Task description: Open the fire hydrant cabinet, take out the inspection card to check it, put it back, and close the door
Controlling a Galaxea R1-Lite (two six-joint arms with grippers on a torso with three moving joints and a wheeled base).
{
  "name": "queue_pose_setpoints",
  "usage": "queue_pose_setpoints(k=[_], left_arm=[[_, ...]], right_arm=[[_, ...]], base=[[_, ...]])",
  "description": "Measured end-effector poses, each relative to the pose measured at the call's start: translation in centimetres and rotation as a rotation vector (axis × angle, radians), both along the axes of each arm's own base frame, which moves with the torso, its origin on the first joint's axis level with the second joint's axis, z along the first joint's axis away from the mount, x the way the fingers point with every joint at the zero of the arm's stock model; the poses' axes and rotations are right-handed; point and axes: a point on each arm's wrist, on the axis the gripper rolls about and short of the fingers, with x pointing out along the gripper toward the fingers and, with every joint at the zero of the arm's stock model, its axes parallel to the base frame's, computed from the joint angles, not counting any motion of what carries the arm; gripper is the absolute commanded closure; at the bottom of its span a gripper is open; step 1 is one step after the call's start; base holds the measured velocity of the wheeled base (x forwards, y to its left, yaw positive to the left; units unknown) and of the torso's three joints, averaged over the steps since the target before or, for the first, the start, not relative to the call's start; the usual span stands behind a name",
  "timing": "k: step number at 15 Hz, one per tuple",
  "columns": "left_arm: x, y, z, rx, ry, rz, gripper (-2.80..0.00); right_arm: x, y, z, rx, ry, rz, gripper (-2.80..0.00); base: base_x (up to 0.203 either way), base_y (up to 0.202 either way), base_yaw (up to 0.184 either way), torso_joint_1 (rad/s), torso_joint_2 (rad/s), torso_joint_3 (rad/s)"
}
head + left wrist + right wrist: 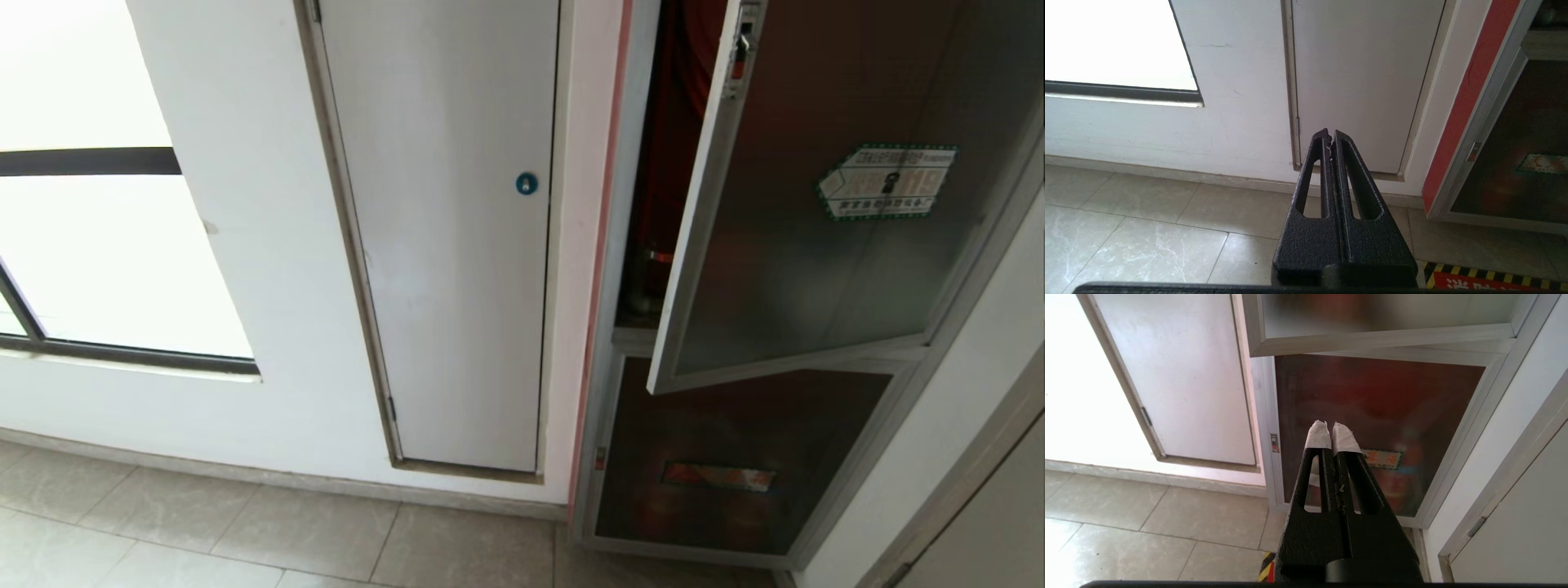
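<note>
Right wrist view: door point(1380, 332) ajar beyond right gripper point(1331, 435) (fingers pressed together, empty).

Fire hydrant cabinet point(608, 359): brushed aluminium frame, matt silver; red lining inside.
Door point(824, 269): aluminium frame, dark tinted glass, glossy, faint reflections; paper-like sticker point(888, 181), white, green border.
Lower panel point(735, 457): dark glass, glossy, reddish tint.
White door point(445, 245): painted, smooth, matt; blue round lock point(526, 183), looks plastic.
Wall point(245, 245): white paint, matt, few scuffs.
Floor point(204, 523): beige tile, semi-gloss, marbled veining.
Left gripper point(1329, 134): black, rough textured finish, matt.
Right gripper point(1331, 428): same black texture; tips wrapped in white tape, cloth-like.
</note>
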Motion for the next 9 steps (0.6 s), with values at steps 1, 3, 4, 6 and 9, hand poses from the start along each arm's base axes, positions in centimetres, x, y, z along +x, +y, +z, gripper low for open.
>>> queue_pose_setpoints(k=[1, 3, 4, 6, 9], left_arm=[[0.00, 0.00, 0.00, 0.000, 0.000, 0.000, 0.00], [0.00, 0.00, 0.00, 0.000, 0.000, 0.000, 0.00], [0.00, 0.00, 0.00, 0.000, 0.000, 0.000, 0.00], [0.00, 0.00, 0.01, 0.001, -0.001, 0.000, 0.00], [0.00, 0.00, 0.00, 0.003, 0.000, 0.000, 0.00]], right_arm=[[0.00, 0.00, 0.00, 0.000, 0.000, 0.000, 0.00], [0.00, 0.00, 0.00, 0.000, 0.000, 0.000, 0.00], [0.00, 0.00, 0.00, 0.000, 0.000, 0.000, 0.00], [0.00, 0.00, 0.01, 0.000, 0.000, 0.000, 0.00], [0.00, 0.00, 0.02, 0.000, -0.001, 0.000, 0.00]], base=[[0.000, 0.000, 0.000, 0.000, 0.00, 0.000], [0.000, 0.000, 0.000, 0.000, 0.00, 0.000], [0.000, 0.000, 0.000, 0.000, 0.00, 0.000], [0.165, 0.000, -0.003, -0.002, -0.01, 0.002], [0.202, 0.000, 0.000, 0.013, 0.01, -0.002]])
